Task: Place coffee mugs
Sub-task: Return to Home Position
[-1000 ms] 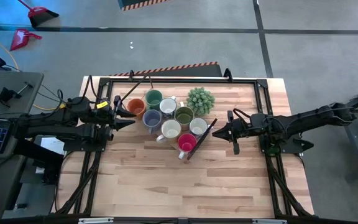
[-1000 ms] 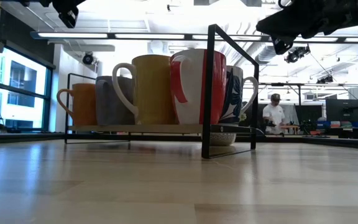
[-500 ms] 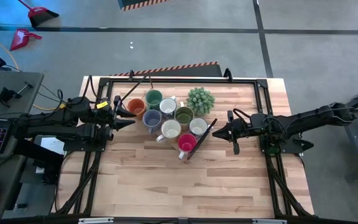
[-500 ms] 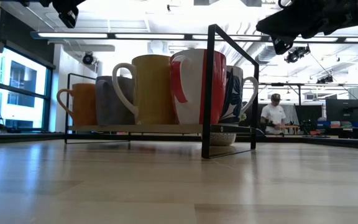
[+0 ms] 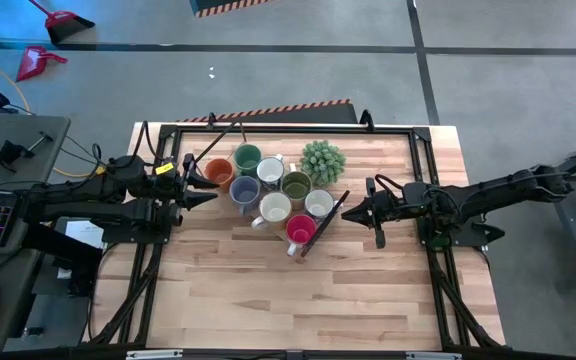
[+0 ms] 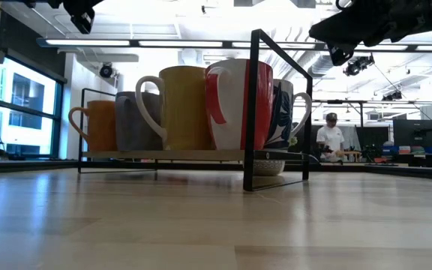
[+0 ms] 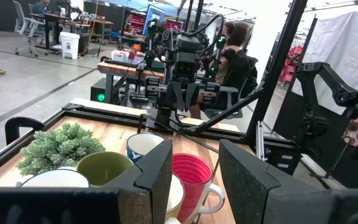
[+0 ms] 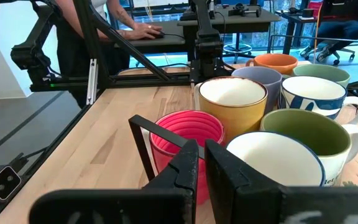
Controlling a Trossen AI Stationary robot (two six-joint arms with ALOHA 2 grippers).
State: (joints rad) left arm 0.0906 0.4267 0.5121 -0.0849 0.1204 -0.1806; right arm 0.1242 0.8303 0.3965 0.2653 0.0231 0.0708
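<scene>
Several coffee mugs stand close together on a black wire rack (image 5: 334, 208) at the table's middle. Among them are an orange one (image 5: 218, 173), a blue-grey one (image 5: 244, 190), a green one (image 5: 247, 157), an olive one (image 5: 296, 184), a red-pink one (image 5: 300, 230) and white and cream ones (image 5: 275, 207). Their bases rest on the rack's low shelf (image 6: 163, 155). My left gripper (image 5: 206, 186) hangs open just left of the orange mug, above mug height, with nothing between its fingers (image 7: 157, 177). My right gripper (image 5: 346, 213) hovers shut just right of the rack, pointing at the red-pink mug (image 8: 188, 134).
A spiky green potted plant (image 5: 322, 160) stands at the mugs' far side. Black frame rails (image 5: 423, 160) run along the table's edges. Bare wooden tabletop (image 5: 298, 300) stretches toward the near edge. A person (image 6: 330, 139) is in the room behind.
</scene>
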